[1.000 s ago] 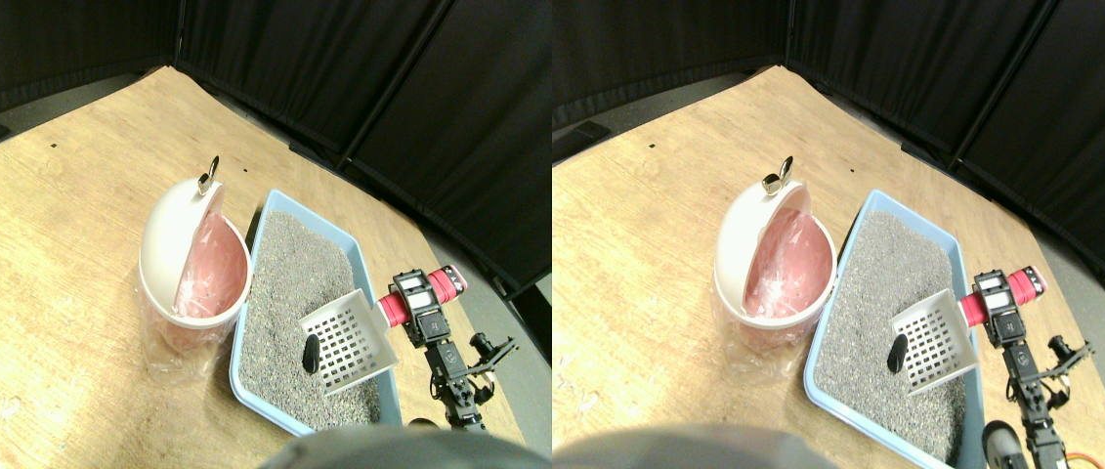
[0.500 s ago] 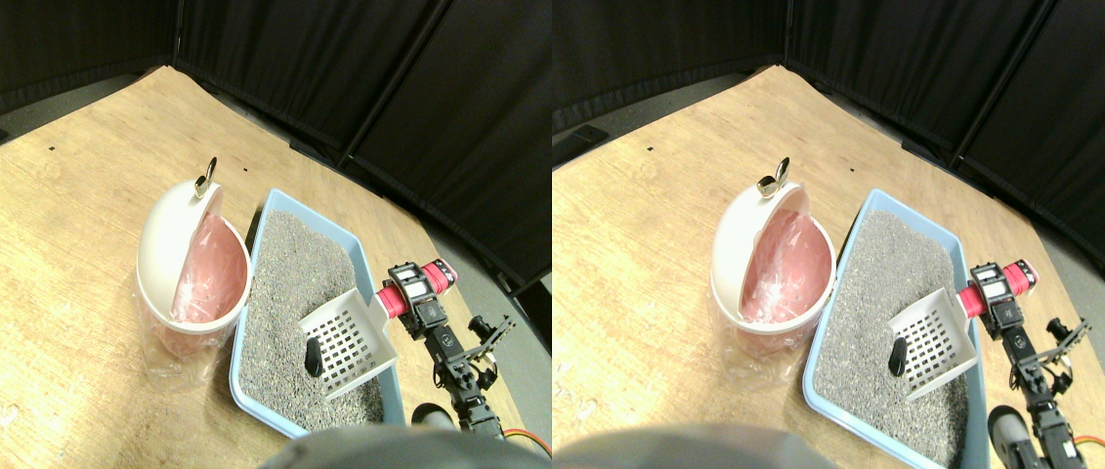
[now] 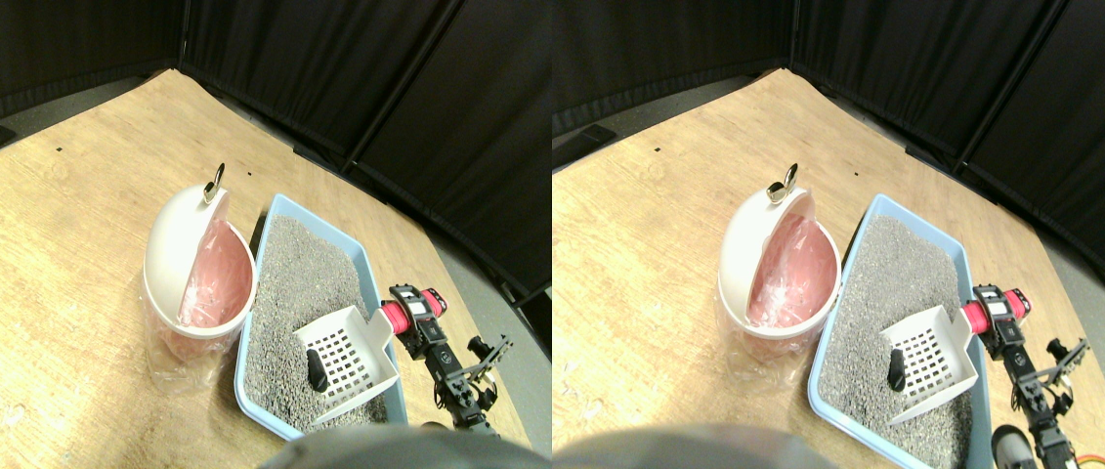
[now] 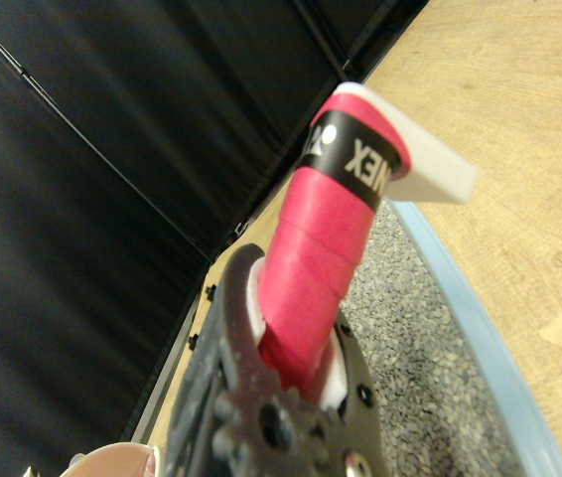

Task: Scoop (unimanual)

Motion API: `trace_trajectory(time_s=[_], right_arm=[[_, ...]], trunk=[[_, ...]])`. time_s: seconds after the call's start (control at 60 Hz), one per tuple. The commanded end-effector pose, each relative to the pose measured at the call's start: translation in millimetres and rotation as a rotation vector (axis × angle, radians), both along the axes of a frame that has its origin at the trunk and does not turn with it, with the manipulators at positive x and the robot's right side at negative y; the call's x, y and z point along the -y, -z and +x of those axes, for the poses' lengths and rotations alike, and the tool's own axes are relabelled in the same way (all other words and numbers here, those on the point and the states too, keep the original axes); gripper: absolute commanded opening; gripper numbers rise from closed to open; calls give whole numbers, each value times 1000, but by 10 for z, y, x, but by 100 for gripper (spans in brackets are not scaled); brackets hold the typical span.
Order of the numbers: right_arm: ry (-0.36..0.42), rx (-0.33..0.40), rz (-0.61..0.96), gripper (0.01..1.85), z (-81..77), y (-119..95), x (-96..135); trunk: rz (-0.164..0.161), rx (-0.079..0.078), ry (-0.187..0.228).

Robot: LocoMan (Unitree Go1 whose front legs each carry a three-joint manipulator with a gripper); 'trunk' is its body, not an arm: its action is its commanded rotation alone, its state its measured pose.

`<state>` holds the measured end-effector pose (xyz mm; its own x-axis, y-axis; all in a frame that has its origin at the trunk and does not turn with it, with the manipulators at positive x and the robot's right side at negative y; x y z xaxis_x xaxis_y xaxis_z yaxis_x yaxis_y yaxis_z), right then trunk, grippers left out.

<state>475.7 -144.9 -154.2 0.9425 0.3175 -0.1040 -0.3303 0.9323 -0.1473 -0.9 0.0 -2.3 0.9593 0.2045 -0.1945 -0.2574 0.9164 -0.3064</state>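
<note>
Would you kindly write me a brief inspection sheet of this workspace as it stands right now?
Surface: wooden floor board, a few pale flecks at its near left corner.
Job's things: blue litter tray filled with grey litter; white slotted scoop resting in the litter; dark lump at the scoop's mouth; white bin, lid tipped open, pink liner inside.
Clutter: nothing seen.
Grippers: right claw shut on the scoop's red-wrapped handle.
Cables: an orange one by the arm's base.
Surroundings: black curtains behind.
</note>
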Motion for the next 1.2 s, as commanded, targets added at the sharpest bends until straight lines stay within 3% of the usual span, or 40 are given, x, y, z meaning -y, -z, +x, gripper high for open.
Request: trace_trajectory(time_s=[0.017,0.217,0.683,0.883,1.067,1.2], right_arm=[[4,65,140,6,-14,-63,9],[143,67,271,6,11,-79,104],[207,157,304,6,292,-385,275],[273,146,461,6,318,-411,307],[325,122,660,6,368,-388,330],[320,93,769,6,412,-371,341]], trunk=[[7,11,-15],[32,38,-11],[62,74,7],[73,89,7],[79,92,14],[83,90,18]])
